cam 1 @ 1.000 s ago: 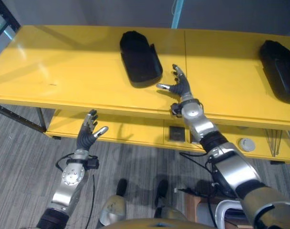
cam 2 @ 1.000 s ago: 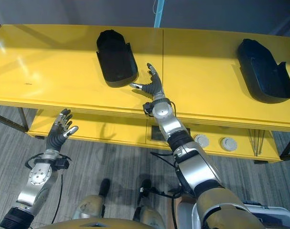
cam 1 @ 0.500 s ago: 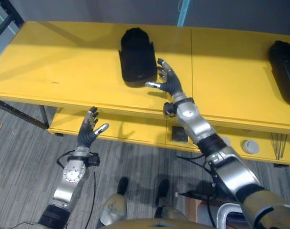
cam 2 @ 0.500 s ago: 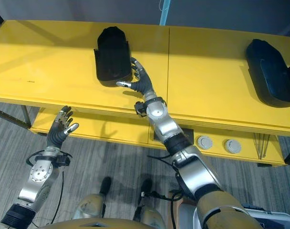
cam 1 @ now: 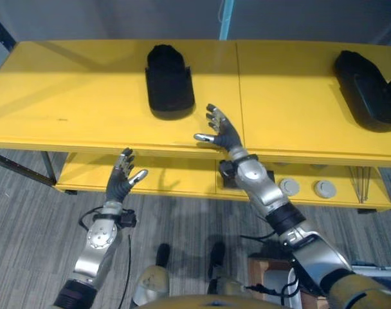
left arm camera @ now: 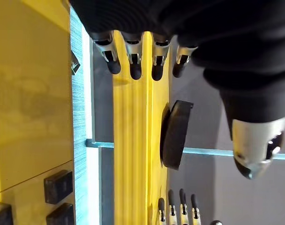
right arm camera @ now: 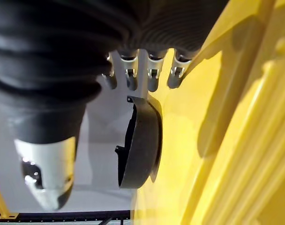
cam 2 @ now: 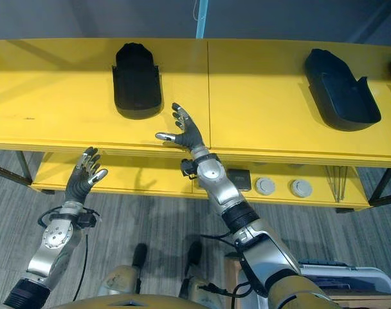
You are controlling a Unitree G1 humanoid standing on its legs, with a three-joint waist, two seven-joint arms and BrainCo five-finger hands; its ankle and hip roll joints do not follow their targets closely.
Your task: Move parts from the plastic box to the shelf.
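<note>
Parts on shelf show no readable labels.

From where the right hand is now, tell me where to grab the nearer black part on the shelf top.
Probably by its raised side wall nearest the right hand. The black part lies flat and open side up on the yellow shelf, so fingers can go inside the rim with the thumb outside.

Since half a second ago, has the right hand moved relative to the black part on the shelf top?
Yes. The right hand has drawn back from the black part toward the shelf's front edge, open and empty.
</note>
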